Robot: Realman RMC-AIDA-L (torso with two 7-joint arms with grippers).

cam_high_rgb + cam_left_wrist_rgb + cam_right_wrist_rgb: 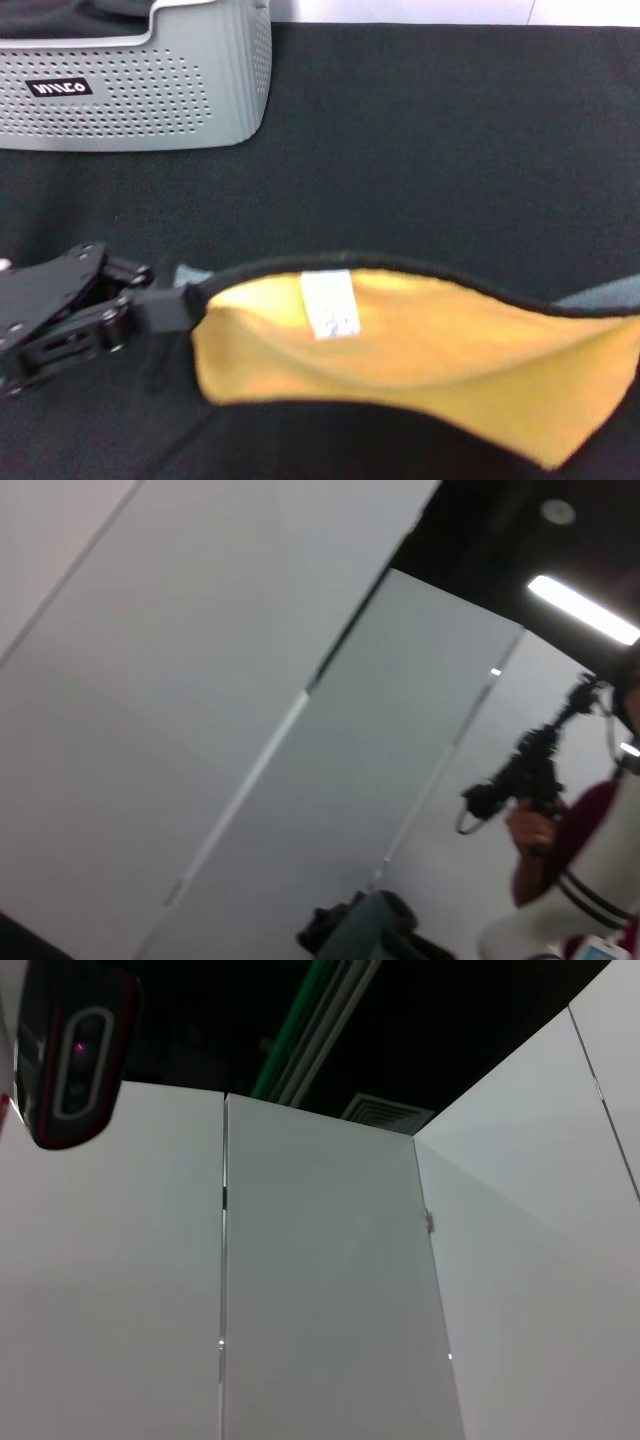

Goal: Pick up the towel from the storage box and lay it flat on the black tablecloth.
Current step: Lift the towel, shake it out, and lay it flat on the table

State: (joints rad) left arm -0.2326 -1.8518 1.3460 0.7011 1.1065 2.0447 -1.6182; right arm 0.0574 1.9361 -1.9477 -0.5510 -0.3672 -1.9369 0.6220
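The towel hangs stretched low across the front of the head view, above the black tablecloth. Its yellow-orange face with a small white label is turned toward me, and a strip of the grey face shows at the right. My left gripper comes in from the left and is shut on the towel's left corner. The towel's right end runs past the picture's edge, and my right gripper is out of view. The storage box stands at the back left. Both wrist views show walls and ceiling.
The grey perforated box with its black label sits well behind the left gripper. Black cloth stretches open between the box and the towel and off to the right. In the left wrist view a person holds a camera rig.
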